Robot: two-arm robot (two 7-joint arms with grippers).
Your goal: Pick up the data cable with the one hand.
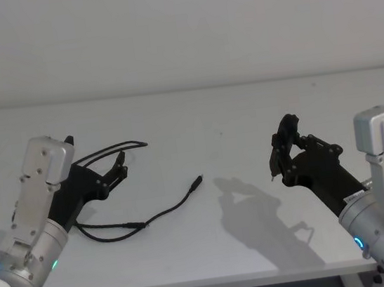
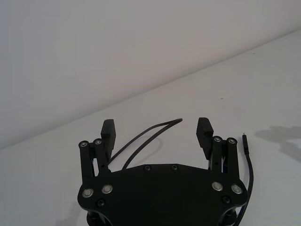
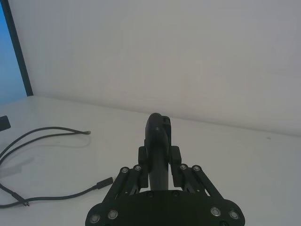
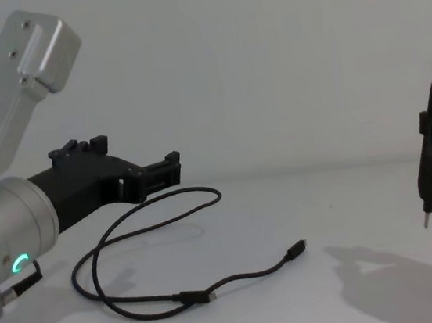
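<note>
Jaws wide and empty, left gripper (image 1: pixel 119 163) hangs over data cable (image 4: pixel 193 297) — right gripper (image 1: pixel 286 134) clamps pen-like tool (image 4: pixel 429 175).

White table (image 1: pixel 244 112), bearing a thin black data cable (image 1: pixel 167 211) in loose loops on the left half, one plug reaching toward the centre.

A white table (image 1: pixel 244 108) was set against a plain wall (image 1: pixel 176 25); a slim black pen-like tool (image 4: pixel 429 178) was held tip-down above it.

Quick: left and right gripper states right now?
Left gripper: open, empty, above the data cable.
Right gripper: shut on a black pen-like tool.
</note>
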